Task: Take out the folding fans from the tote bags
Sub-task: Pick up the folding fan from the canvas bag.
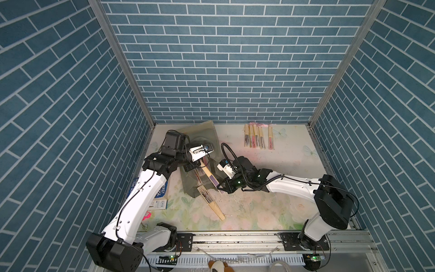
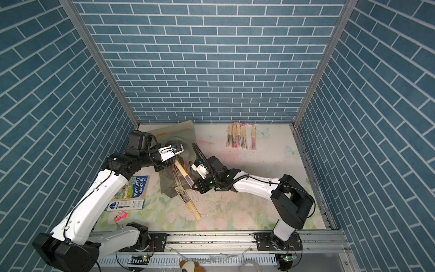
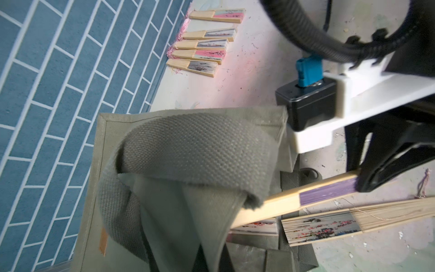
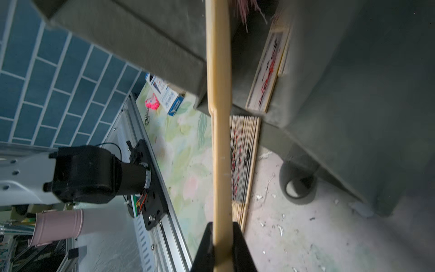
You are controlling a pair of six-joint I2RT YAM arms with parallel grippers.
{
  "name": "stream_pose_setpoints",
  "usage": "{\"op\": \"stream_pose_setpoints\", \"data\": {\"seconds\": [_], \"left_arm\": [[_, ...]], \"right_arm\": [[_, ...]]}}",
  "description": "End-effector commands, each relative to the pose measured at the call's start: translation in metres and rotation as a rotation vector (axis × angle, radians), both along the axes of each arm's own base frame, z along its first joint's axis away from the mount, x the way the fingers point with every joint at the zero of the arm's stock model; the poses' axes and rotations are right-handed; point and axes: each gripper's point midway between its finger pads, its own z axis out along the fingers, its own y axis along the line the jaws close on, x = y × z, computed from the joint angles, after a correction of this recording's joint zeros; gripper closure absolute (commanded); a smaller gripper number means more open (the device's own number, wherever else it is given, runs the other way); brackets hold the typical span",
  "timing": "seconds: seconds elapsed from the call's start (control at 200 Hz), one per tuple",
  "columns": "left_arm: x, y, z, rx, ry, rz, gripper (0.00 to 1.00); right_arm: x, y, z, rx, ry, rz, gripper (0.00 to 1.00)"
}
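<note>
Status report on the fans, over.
Left gripper shut on tote bag. Right gripper shut on purple fan, partly out of the bag. Bag strap looped over the bag.

Blue brick-patterned walls (image 1: 230, 58) close in on the left, far and right, meeting at slanting aluminium corner posts (image 1: 122, 63). The tabletop (image 1: 259, 212) wears a pale floral cover, scuffed and flecked with pink. An aluminium rail (image 1: 235, 239) runs along the near edge. The light is even, the shadows soft.
</note>
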Motion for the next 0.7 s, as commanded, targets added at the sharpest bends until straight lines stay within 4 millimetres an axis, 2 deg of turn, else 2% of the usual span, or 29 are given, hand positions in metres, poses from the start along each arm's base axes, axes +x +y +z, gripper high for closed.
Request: {"op": "stream_pose_setpoints", "data": {"seconds": [0.0, 0.11, 0.19, 0.305, 0.495, 0.695], "left_arm": [[-0.009, -0.014, 0.018, -0.107, -0.016, -0.045, 1.00], [-0.008, -0.013, 0.011, -0.104, 0.006, -0.028, 1.00], [-0.006, -0.010, 0.006, -0.093, 0.003, -0.010, 1.00], [-0.004, -0.010, 0.004, -0.099, -0.010, 0.001, 1.00], [-0.003, -0.010, -0.004, -0.100, 0.007, 0.015, 1.00], [-0.005, -0.005, -0.001, -0.103, -0.022, 0.034, 1.00]], "right_arm": [[0.025, 0.010, 0.006, 0.022, 0.018, -0.111, 0.99], [0.043, 0.014, 0.012, 0.006, 0.031, -0.159, 0.99], [0.041, 0.016, 0.014, 0.015, 0.030, -0.133, 0.99], [0.021, 0.007, 0.009, 0.006, 0.024, -0.049, 0.99], [-0.017, -0.035, -0.003, -0.039, 0.001, 0.050, 0.99], [-0.056, -0.078, 0.000, -0.023, -0.021, 0.102, 0.99]]}}
